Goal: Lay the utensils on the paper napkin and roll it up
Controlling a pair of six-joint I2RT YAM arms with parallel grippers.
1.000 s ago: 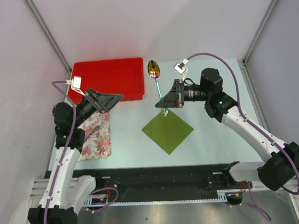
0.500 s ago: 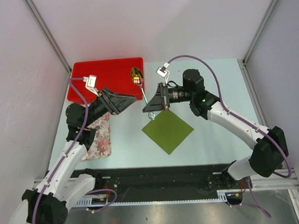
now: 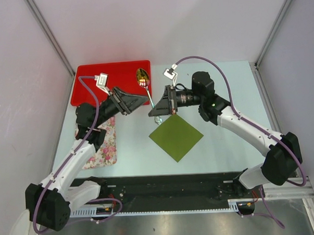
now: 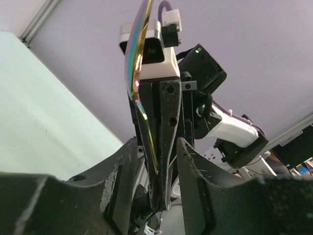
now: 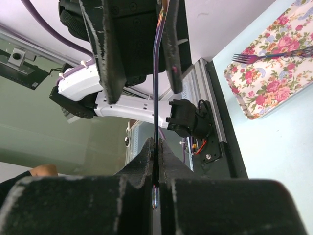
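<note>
One slim spoon with a shiny golden-orange bowl (image 3: pixel 142 77) is held just beyond the far-left corner of the olive-green paper napkin (image 3: pixel 176 137), its stem pinched tight in the right gripper (image 3: pixel 156 112). The left gripper (image 3: pixel 141 100) flanks that stem, jaws apart. An early release could drop it toward the red plastic tray (image 3: pixel 93 78) beyond the napkin.

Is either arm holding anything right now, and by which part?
The right gripper pinches the spoon by the far end of its handle. The left gripper straddles the handle nearer the bowl, not clamped on it yet.
</note>
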